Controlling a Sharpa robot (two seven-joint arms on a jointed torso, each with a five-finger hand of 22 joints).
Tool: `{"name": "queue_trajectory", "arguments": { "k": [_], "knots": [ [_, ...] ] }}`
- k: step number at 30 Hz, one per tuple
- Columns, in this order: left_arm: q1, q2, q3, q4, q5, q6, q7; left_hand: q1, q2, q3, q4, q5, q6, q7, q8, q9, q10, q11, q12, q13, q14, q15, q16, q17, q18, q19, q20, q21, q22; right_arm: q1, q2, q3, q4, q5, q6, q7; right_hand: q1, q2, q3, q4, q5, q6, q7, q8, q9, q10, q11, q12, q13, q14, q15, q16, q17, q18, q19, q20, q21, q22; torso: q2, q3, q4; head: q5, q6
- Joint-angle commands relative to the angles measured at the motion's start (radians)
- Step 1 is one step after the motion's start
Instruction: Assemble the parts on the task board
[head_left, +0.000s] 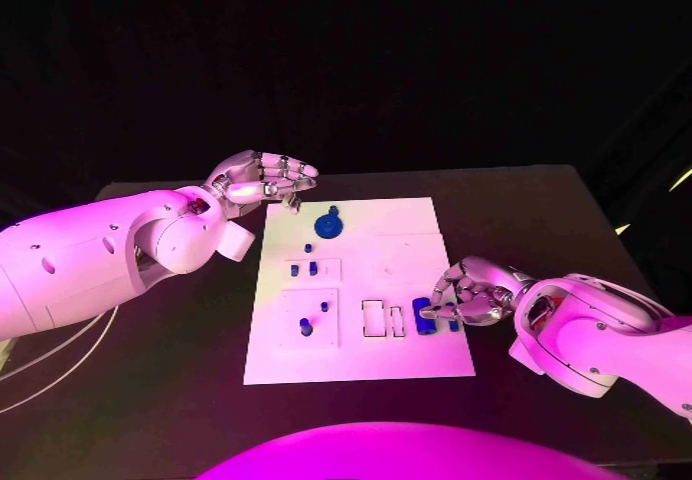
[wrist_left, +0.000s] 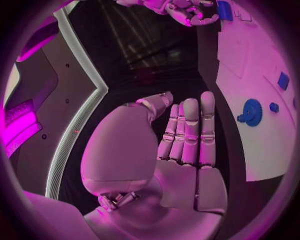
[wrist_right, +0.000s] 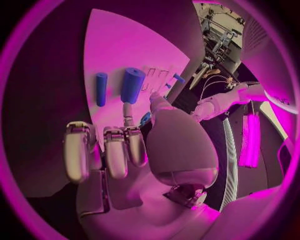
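Observation:
The white task board lies mid-table. A round blue gear sits near its far end, and the left wrist view shows the gear too. Small blue parts stand in the board's left squares. My left hand hovers over the board's far left corner, its fingers straight and together, with nothing in it. My right hand hovers at the board's right edge with curled fingers, just short of a thick blue cylinder and a thinner one. A blue speck shows between thumb and finger; whether it is held is unclear.
Two rectangular slots lie just left of the thick cylinder. Black table surrounds the board on all sides, with wide strips on the left and right. My left forearm lies over the table's left part.

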Motion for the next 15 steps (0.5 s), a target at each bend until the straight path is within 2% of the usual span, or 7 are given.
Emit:
{"name": "queue_trajectory", "arguments": {
  "k": [1,6,15],
  "knots": [
    [0.0,0.0,0.0,0.001,0.009,0.008,0.011,0.0,0.009,-0.007,-0.001,0.002,-0.001,0.002,0.005,0.001,-0.002,0.0,-0.001,-0.001,-0.004,0.004,-0.005,-0.001,0.007,0.006,0.0,-0.004,-0.001,-0.006,0.013,0.0,-0.001,-0.064,-0.04,-0.043,-0.011,-0.002,-0.009,0.0,0.005,0.004,-0.001,0.003,-0.002,0.059,-0.007,0.004,0.198,0.093,-0.002,0.004,0.206,-0.009,0.068,-0.002,0.007,0.196,0.001,-0.0002,0.0023,0.002,0.0],
    [0.0,-0.001,0.0,0.0,0.009,0.009,0.01,0.0,0.009,-0.007,-0.001,0.002,-0.001,0.002,0.005,0.001,-0.002,0.0,-0.001,-0.001,-0.004,0.004,-0.005,-0.001,0.007,0.006,0.0,-0.004,-0.001,-0.01,0.025,0.0,-0.007,-0.073,-0.034,-0.054,-0.018,0.003,-0.024,0.0,0.008,0.005,-0.002,0.006,-0.004,0.06,-0.007,0.005,0.2,0.093,-0.002,0.005,0.209,-0.009,0.068,-0.002,0.009,0.197,0.0,-0.0018,0.0007,0.006,-0.001],
    [0.0,-0.001,0.0,-0.001,0.009,0.014,0.007,-0.001,0.01,-0.008,0.0,0.002,-0.001,0.002,0.006,0.002,-0.001,0.0,0.0,-0.001,-0.004,0.004,-0.005,-0.001,0.007,0.007,0.0,-0.005,-0.002,-0.017,0.043,0.0,-0.036,-0.102,0.043,-0.105,-0.061,0.028,-0.082,0.001,0.021,0.011,-0.004,0.017,-0.012,0.056,-0.009,0.0,0.197,0.094,-0.003,0.007,0.213,-0.008,0.067,-0.003,0.006,0.198,0.0,-0.001,0.0012,0.009,-0.002]
  ]
}}
